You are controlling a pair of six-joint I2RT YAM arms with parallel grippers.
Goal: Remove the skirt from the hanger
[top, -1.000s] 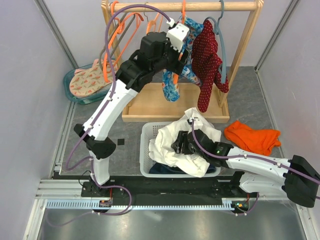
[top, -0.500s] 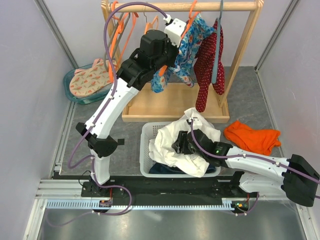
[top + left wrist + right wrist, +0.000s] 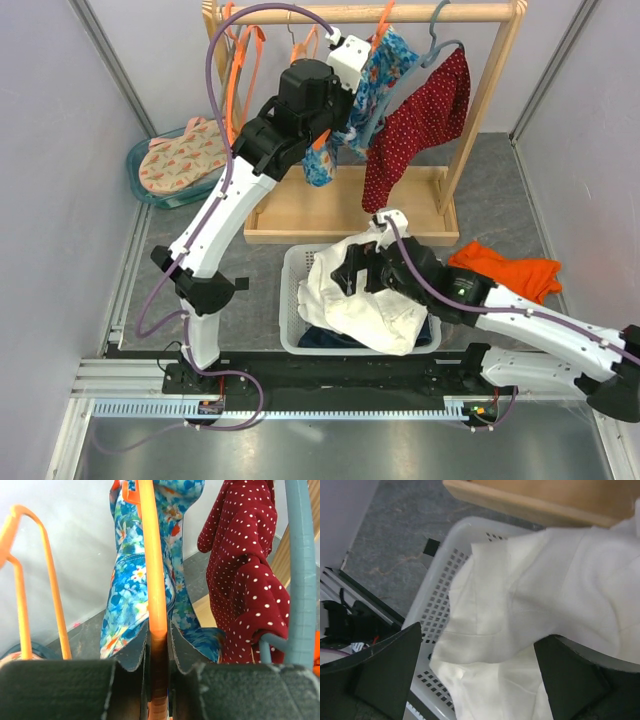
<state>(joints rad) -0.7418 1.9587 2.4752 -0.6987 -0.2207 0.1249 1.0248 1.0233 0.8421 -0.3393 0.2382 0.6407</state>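
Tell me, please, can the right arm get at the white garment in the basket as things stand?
Probably yes: the right gripper hangs open just above the white garment, which lies on top in the basket with nothing over it.

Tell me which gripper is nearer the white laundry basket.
Right. The right gripper hangs open just above the basket, over the white cloth heaped in it. The left gripper is up at the wooden rail, shut on an orange hanger, well away.
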